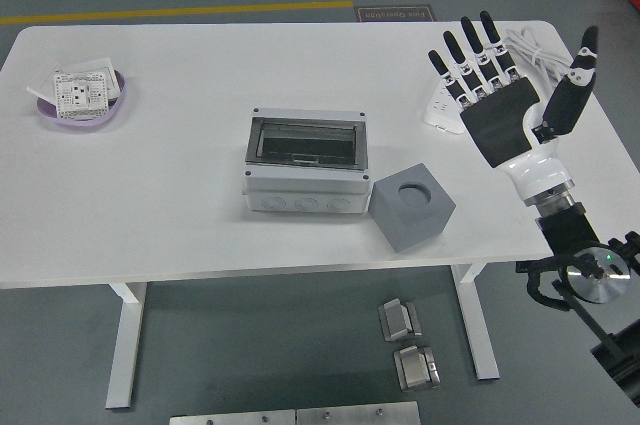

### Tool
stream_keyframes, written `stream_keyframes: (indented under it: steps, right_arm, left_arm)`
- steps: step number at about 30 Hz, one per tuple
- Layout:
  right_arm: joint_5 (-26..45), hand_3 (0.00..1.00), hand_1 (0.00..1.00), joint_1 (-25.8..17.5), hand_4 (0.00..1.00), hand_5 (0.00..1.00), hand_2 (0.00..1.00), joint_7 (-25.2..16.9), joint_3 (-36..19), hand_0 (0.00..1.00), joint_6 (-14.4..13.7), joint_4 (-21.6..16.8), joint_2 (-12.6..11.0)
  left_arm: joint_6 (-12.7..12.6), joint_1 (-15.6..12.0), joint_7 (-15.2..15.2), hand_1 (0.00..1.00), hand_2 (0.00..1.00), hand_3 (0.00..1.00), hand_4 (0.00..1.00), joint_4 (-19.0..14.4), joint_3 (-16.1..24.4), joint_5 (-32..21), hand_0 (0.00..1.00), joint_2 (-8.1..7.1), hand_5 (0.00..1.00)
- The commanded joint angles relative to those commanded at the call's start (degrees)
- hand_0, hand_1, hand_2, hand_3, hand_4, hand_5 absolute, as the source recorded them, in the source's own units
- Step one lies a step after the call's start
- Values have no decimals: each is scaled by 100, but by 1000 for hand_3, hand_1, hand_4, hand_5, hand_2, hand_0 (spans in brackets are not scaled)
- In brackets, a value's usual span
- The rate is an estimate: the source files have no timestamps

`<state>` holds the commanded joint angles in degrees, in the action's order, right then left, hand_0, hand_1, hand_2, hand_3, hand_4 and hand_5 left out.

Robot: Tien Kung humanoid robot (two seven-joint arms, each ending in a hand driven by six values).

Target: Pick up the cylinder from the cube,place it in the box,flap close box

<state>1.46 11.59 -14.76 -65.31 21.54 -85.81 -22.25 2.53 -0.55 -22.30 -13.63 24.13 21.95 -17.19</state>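
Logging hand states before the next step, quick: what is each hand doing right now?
Left hand: not in view.
Right hand: open, fingers spread, holding nothing, over the table's right end.

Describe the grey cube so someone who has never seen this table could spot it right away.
Start at the white table and find the junction box with its dark window near the middle. The grey cube sits at that box's front right corner, near the table's front edge. It is the only solid grey block, with a round hole in its top.
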Motion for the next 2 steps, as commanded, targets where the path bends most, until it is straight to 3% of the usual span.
stream_keyframes:
  steps: [2]
  right_arm:
    - [-5, 998, 906, -1, 998, 998, 980, 29, -17, 964, -57, -5, -5]
  left_arm:
    - [0, -1, 0, 781, 755, 867, 744, 2, -2, 0, 776, -1, 570]
